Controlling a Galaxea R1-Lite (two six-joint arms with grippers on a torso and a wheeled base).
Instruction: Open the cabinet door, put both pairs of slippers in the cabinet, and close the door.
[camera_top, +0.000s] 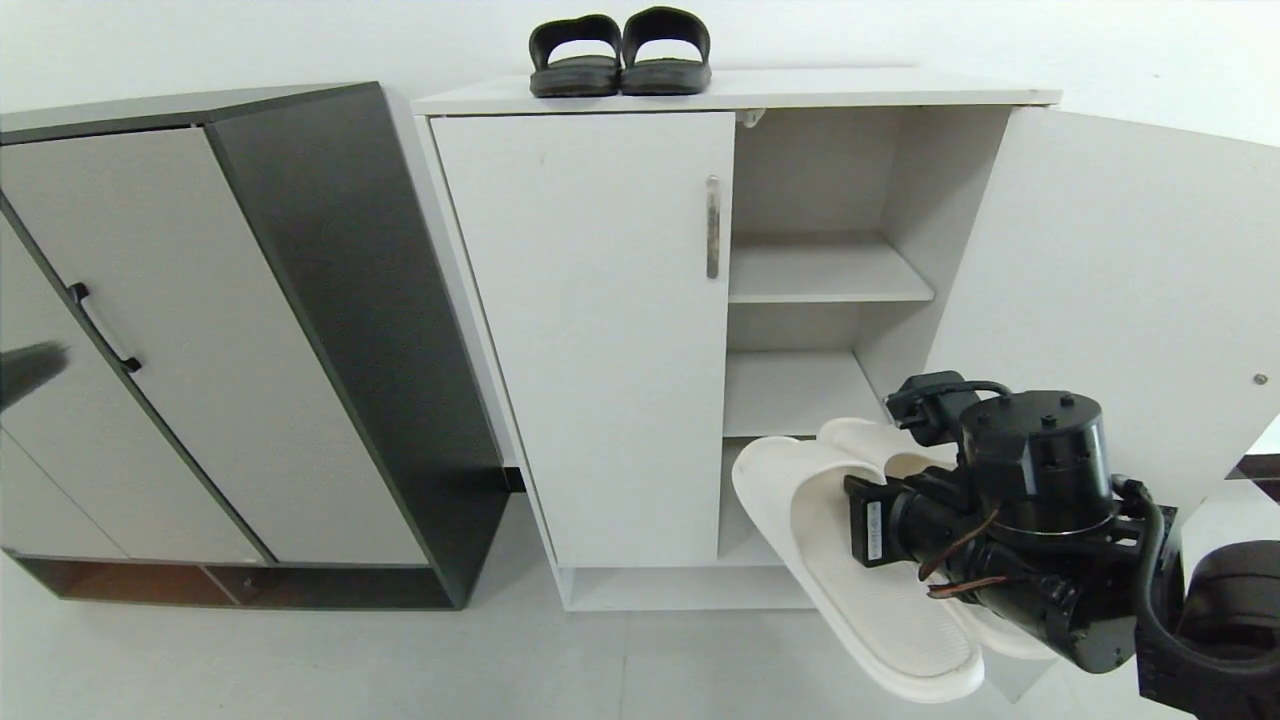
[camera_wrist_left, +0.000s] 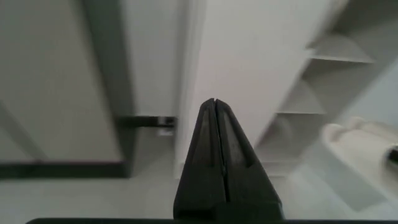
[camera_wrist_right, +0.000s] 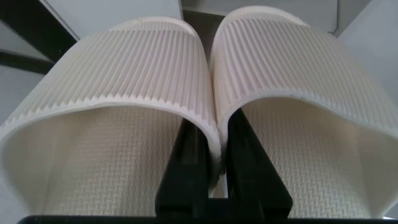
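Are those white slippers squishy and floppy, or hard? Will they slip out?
Probably light and foamy: the white slippers stick out from the right tool without drooping, so they seem fairly stiff. Their ribbed straps and bumpy soles should give grip, so slipping seems unlikely.

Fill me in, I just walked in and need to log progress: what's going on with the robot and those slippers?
The right gripper is clamped on the white slippers, pinching the pair together in front of the white cabinet, whose right door stands open. The black slippers sit on the cabinet's top. The left gripper is shut on nothing, off to the left. Neither pair is inside yet.
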